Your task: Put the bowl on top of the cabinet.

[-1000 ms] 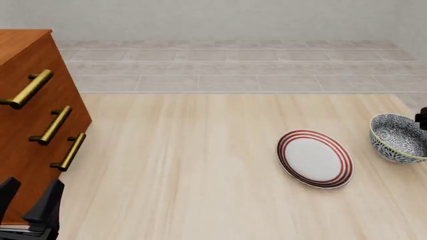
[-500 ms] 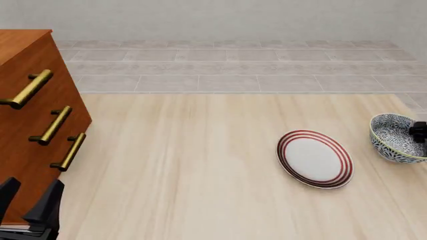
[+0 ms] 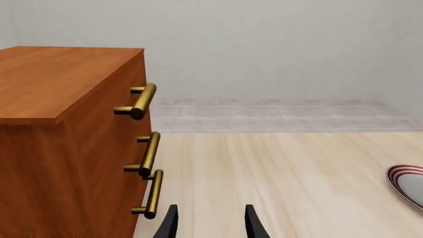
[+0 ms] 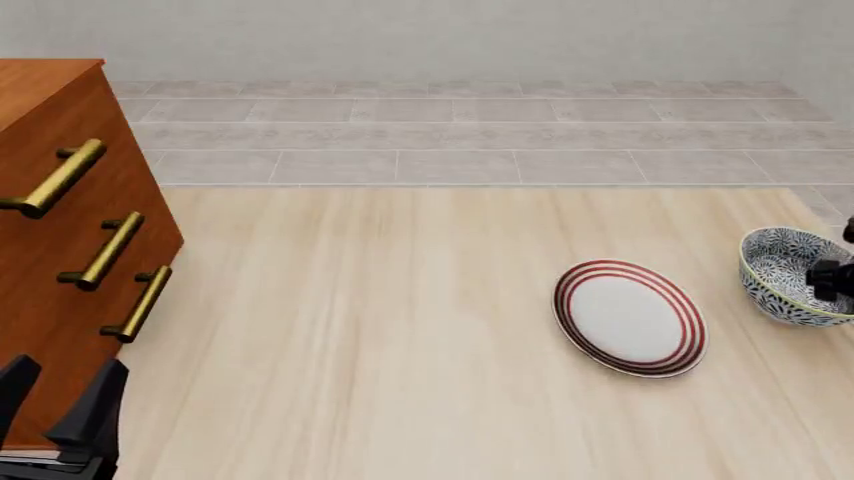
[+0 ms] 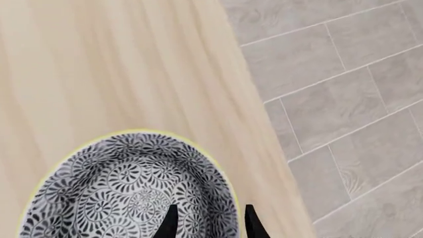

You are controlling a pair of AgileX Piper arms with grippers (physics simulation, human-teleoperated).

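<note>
The blue-and-white patterned bowl (image 4: 787, 272) stands upright on the table at the far right, beside the table's right edge. My right gripper (image 4: 835, 276) hangs over the bowl's right side. In the right wrist view the bowl (image 5: 126, 193) fills the lower part, and the right gripper (image 5: 210, 225) is open, one finger over the inside and the other outside the yellowish rim. The reddish-brown cabinet (image 4: 60, 250) stands at the far left. My left gripper (image 4: 56, 410) rests open and empty beside the cabinet (image 3: 66, 139), near the table's front edge.
A flat white plate with red rings (image 4: 630, 317) lies just left of the bowl; its edge also shows in the left wrist view as the plate (image 3: 409, 182). Three brass handles (image 4: 104, 250) stick out of the cabinet's front. Grey tiled floor lies beyond the table.
My right gripper has come down from the right edge of the view onto the bowl's right rim. The bowl, plate and left arm have not moved.
</note>
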